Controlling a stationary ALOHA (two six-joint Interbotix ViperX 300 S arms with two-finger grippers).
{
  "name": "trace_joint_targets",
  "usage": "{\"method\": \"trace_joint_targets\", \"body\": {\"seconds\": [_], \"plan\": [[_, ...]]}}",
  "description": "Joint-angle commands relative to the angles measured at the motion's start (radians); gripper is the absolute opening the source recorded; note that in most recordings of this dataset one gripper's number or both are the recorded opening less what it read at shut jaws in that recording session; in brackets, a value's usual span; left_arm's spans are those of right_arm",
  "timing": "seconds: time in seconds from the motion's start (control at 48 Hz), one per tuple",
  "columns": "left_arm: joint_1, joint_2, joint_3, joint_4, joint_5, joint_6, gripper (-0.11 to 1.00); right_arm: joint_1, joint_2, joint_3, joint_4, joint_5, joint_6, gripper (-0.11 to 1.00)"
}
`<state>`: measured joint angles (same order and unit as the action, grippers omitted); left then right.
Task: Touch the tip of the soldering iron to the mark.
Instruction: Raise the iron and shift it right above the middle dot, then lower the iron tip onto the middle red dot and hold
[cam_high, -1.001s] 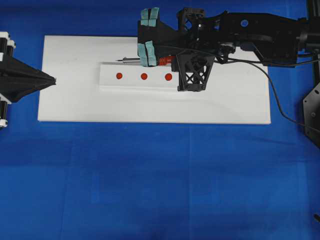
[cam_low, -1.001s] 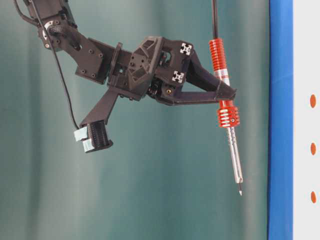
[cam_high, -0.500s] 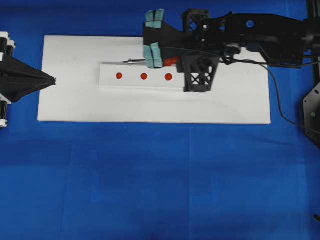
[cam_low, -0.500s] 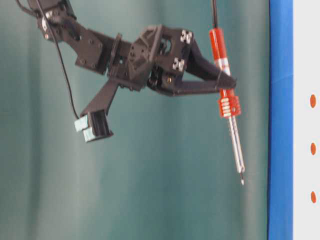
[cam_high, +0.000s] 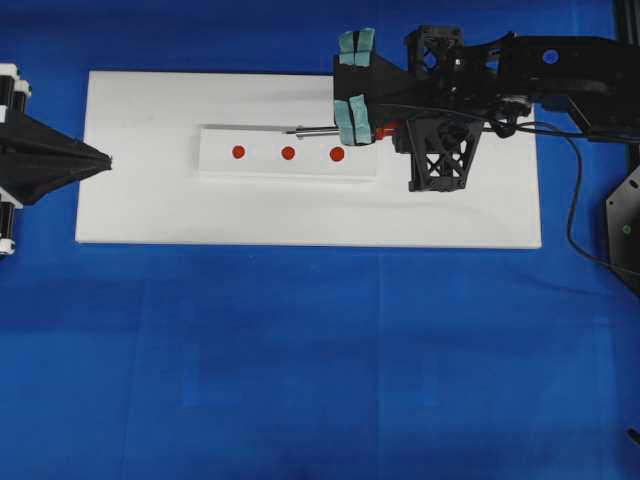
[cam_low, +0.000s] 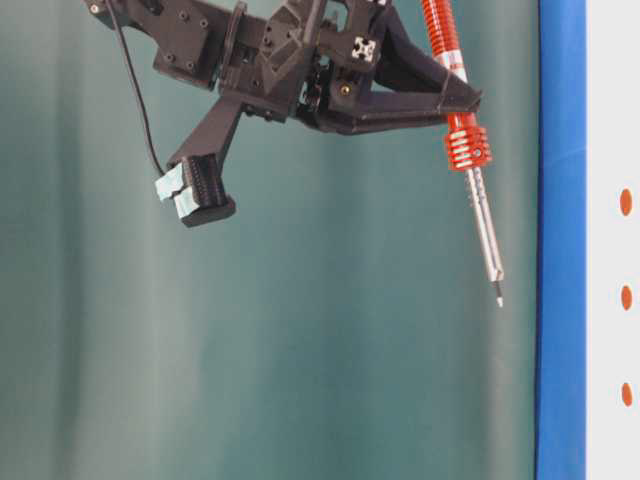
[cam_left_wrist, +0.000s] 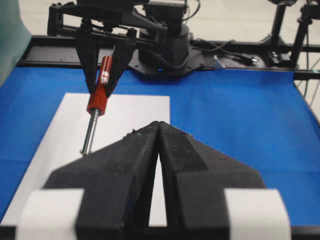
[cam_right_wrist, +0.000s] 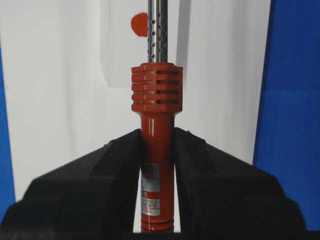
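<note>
The soldering iron (cam_high: 312, 129) has a red-orange handle (cam_right_wrist: 156, 100) and a silver shaft (cam_low: 487, 232). My right gripper (cam_right_wrist: 157, 145) is shut on the handle just behind the ribbed collar (cam_low: 467, 146). Three red marks sit in a row on a raised white strip: left (cam_high: 238, 152), middle (cam_high: 288, 153), right (cam_high: 337, 154). The tip (cam_low: 499, 298) hangs over the board, about level with the middle mark (cam_low: 626, 297), with a gap to the surface. My left gripper (cam_high: 108, 160) is shut and empty at the board's left edge, and it points along the board (cam_left_wrist: 158, 124).
The white board (cam_high: 150, 200) lies on a blue table cover (cam_high: 300, 350). The iron's black cord (cam_high: 570, 200) trails off to the right. A teal-padded black bracket (cam_high: 352, 118) sticks out from the right gripper over the strip's right end.
My right gripper has carried the iron to the right along the strip. The tip has gone from beside the left mark to beside the middle one. The left gripper has stayed still.
</note>
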<state>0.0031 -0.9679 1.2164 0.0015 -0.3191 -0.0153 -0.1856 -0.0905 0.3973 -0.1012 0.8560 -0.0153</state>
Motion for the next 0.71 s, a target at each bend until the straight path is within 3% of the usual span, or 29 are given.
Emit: {"method": "trace_joint_targets", "body": {"seconds": [0.0, 0.688], "plan": [[0.002, 0.003, -0.012, 0.000, -0.009, -0.002, 0.02, -0.003, -0.028, -0.009, -0.002, -0.006, 0.002, 0.06], [0.002, 0.003, -0.012, 0.000, -0.009, -0.002, 0.02, -0.003, -0.009, -0.008, 0.003, -0.005, 0.005, 0.06]]}}
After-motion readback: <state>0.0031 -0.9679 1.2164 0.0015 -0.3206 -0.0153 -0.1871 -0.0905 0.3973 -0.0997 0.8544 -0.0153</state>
